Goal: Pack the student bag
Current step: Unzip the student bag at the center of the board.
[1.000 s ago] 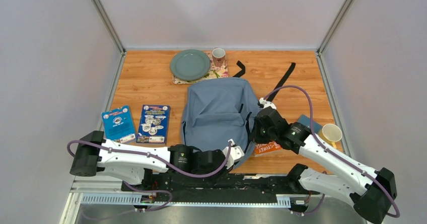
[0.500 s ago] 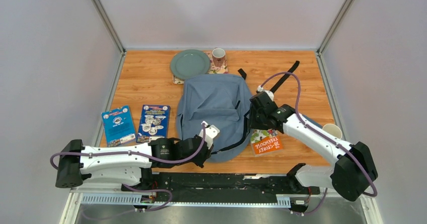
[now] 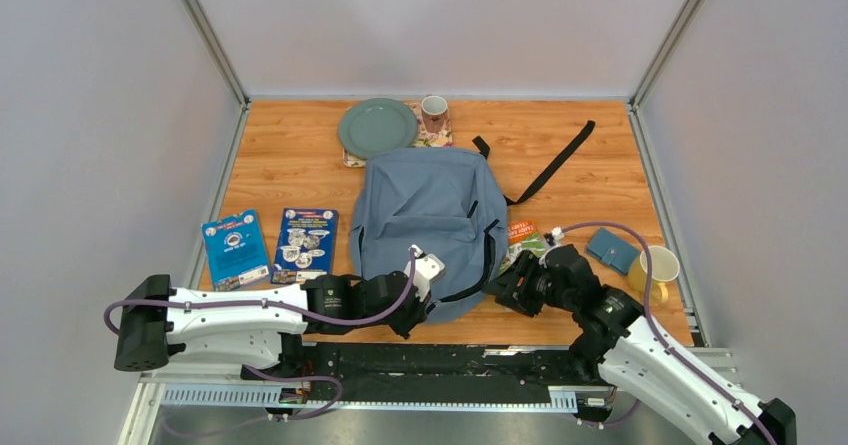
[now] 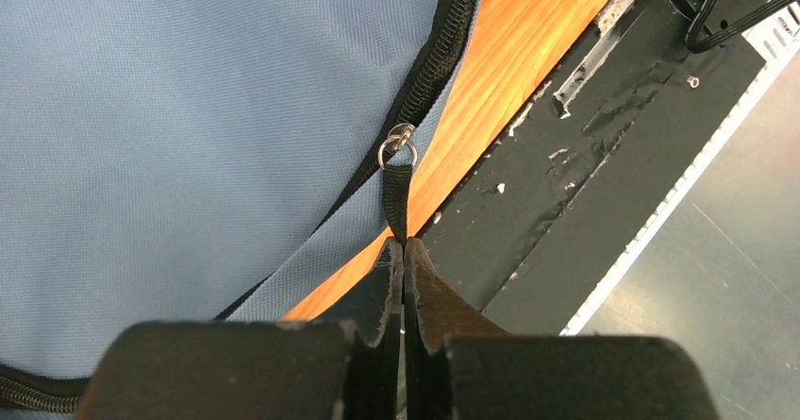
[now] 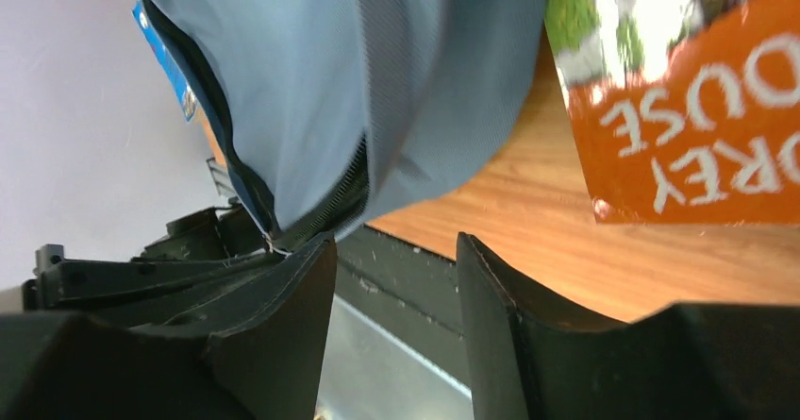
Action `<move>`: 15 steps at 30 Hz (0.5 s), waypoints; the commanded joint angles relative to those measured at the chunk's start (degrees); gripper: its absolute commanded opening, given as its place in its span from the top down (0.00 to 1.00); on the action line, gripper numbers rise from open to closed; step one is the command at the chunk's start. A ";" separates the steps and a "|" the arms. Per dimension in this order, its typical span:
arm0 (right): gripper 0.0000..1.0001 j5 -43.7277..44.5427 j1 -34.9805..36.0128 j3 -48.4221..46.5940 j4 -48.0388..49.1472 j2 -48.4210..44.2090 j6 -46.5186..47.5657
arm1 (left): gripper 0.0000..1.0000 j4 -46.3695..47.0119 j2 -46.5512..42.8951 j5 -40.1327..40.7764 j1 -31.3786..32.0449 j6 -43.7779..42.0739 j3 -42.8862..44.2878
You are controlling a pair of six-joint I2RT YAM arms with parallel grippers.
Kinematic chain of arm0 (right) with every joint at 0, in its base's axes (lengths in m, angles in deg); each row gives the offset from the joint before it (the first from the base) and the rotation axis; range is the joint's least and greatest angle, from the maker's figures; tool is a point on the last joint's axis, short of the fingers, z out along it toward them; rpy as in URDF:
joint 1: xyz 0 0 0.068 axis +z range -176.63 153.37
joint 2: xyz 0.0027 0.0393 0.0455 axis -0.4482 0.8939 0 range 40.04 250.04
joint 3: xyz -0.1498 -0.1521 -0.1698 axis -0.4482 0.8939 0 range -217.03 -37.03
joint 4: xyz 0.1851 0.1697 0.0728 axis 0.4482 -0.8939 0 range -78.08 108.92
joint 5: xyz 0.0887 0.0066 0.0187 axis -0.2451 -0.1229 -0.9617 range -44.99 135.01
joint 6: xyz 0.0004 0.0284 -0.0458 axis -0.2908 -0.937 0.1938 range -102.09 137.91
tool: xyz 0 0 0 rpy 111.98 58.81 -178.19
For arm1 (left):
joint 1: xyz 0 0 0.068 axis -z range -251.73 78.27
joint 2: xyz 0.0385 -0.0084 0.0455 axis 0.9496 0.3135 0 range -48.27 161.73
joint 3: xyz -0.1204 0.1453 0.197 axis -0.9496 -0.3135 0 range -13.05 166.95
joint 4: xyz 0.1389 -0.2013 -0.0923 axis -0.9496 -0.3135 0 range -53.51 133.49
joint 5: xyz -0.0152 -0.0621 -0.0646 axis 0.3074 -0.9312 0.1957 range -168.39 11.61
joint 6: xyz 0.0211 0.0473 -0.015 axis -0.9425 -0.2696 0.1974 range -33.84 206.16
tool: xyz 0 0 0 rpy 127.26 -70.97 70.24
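The student bag (image 3: 428, 215), grey-blue with dark zips, lies flat mid-table. At its near edge my left gripper (image 3: 432, 305) is shut on the black zip pull strap (image 4: 397, 203), which hangs from a metal ring (image 4: 397, 146) on the zip. My left gripper (image 4: 404, 246) has its fingertips pressed together over the strap's end. My right gripper (image 3: 500, 290) stands open by the bag's near right corner. In the right wrist view my right gripper (image 5: 396, 243) holds nothing, and the bag (image 5: 377, 80) lies just beyond its left finger.
An orange book (image 3: 525, 235) (image 5: 698, 127) lies right of the bag, partly under my right arm. Two blue books (image 3: 236, 248) (image 3: 306, 246) lie at left. A green plate (image 3: 377, 128) and cup (image 3: 434, 113) stand at the back. A blue case (image 3: 612, 250) and yellow mug (image 3: 656, 268) are at right.
My right gripper has opened, let go of the bag's right side and drawn back to the near edge. The left gripper stays shut on the zip pull strap.
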 commanded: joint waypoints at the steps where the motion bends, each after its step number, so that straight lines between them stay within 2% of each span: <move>1: 0.47 -3.94 2.58 2.73 9.91 -3.02 -12.54 | 1.00 1.24 0.20 -0.88 0.07 -1.40 3.04; 6: 0.46 -3.41 4.34 0.71 12.89 1.97 -13.51 | 1.00 0.97 0.90 -0.88 0.07 -1.49 3.57; 11: 0.46 -2.35 9.44 -0.35 19.39 9.88 -15.62 | 1.00 1.15 1.08 -0.79 0.07 -1.14 3.92; 15: 0.46 -1.21 11.72 -1.32 20.89 14.55 -16.32 | 1.00 1.32 -0.15 -0.62 0.07 -0.88 3.66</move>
